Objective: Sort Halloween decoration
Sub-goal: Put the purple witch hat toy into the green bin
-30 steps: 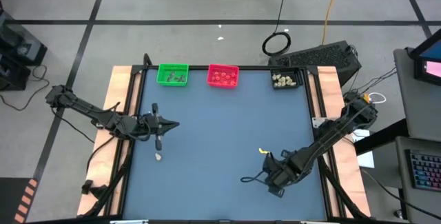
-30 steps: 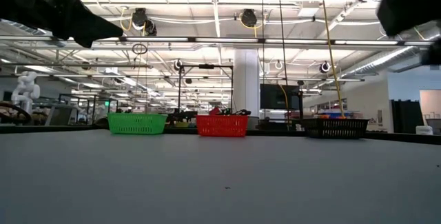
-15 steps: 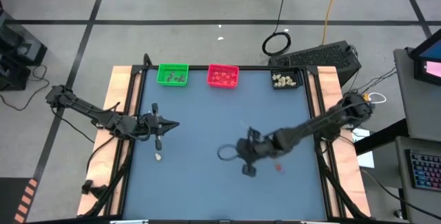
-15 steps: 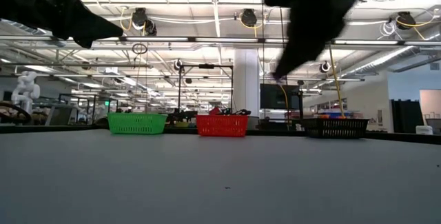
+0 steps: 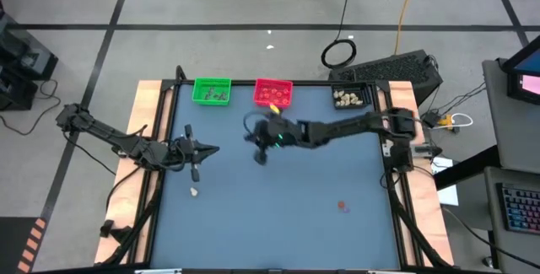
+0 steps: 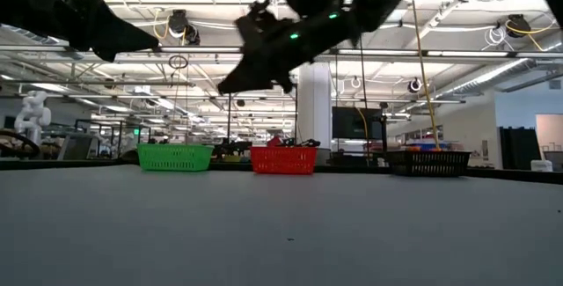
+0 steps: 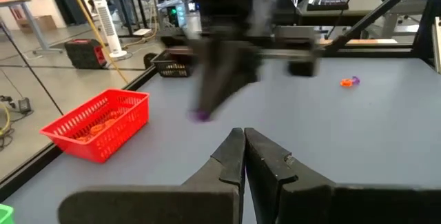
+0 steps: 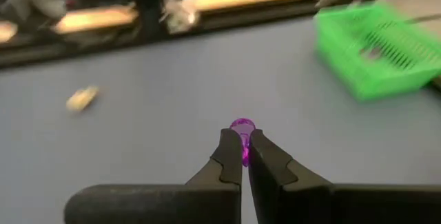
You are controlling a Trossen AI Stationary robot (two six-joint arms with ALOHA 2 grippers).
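My right gripper [image 5: 253,139] hangs above the table's far middle, a little nearer than the red tray [image 5: 272,94], and is shut on a tiny purple trinket [image 8: 241,129]. The left wrist view shows this purple trinket [image 7: 201,115] at its fingertips. My left gripper [image 5: 213,149] is shut and hovers over the table's left part, touching nothing. A cream trinket [image 5: 194,192] lies on the mat near the left gripper. An orange and purple trinket [image 5: 342,206] lies at the near right. Small pieces lie in the green tray [image 5: 211,91], the red tray and the black tray [image 5: 350,98]. My right gripper pinches the purple trinket between its two fingertips [image 8: 227,145], with the trinket's upper end [image 8: 242,123] sticking out past them. The fingers slant down toward the table's left. The trinket is lifted clear of the mat.
The three trays stand in a row along the far edge. Wooden rails [image 5: 148,122] border the mat on the left and right. The middle and near parts of the blue mat [image 5: 278,215] hold only the two loose trinkets.
My right gripper has swept from the table's near right corner across the middle to the far middle, toward the red and green trays, rising as it went. The orange and purple trinket has come into view where the arm stood.
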